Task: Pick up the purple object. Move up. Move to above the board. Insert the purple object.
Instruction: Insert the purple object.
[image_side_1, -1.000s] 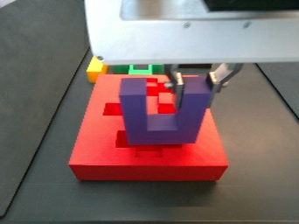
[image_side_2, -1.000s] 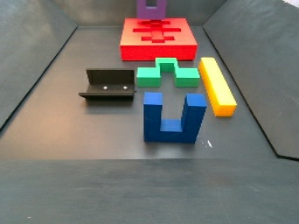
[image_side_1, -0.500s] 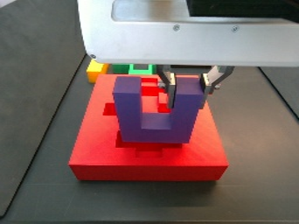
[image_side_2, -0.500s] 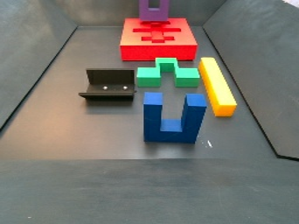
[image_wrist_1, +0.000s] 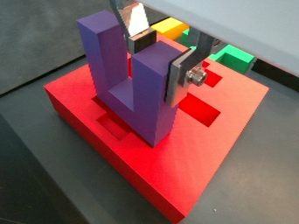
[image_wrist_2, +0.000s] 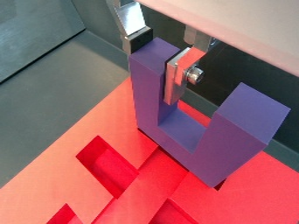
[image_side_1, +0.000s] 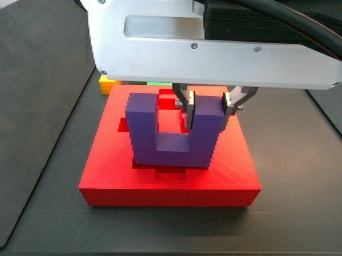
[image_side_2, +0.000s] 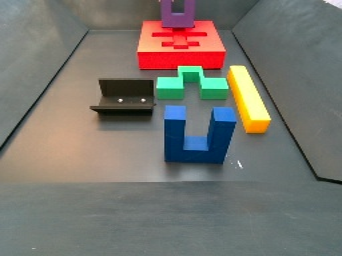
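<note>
The end effector (image_side_1: 207, 99) is positioned over the large thick red rectangular slab board (image_side_1: 107, 175), clenched on one upright prong of the purple plastic U-shaped block (image_side_1: 166, 128). In both wrist views the flat silver finger plates bracket that prong on opposite faces, one finger (image_wrist_1: 184, 74) lying flush against the purple side; the same grip appears at (image_wrist_2: 158, 54). The purple block (image_wrist_1: 128, 77) stands upright, prongs upward, its flat base down at the recessed cut-outs of the board (image_wrist_1: 176, 175). Whether the base is fully seated in a recess or merely resting on the surface cannot be told. In a wrist view the base of the block (image_wrist_2: 211, 131) meets the red surface (image_wrist_2: 70, 140) beside a cross-shaped recess.

In a side view the board (image_side_2: 147, 45) lies at the far end of the dark grey bench (image_side_2: 80, 150), with the purple block (image_side_2: 178, 11) on it. Nearer lie a green bridge-shaped block (image_side_2: 190, 83), a yellow bar (image_side_2: 247, 97) just beside it, a blue U-shaped block (image_side_2: 199, 134) and the dark L-shaped fixture (image_side_2: 124, 99)
</note>
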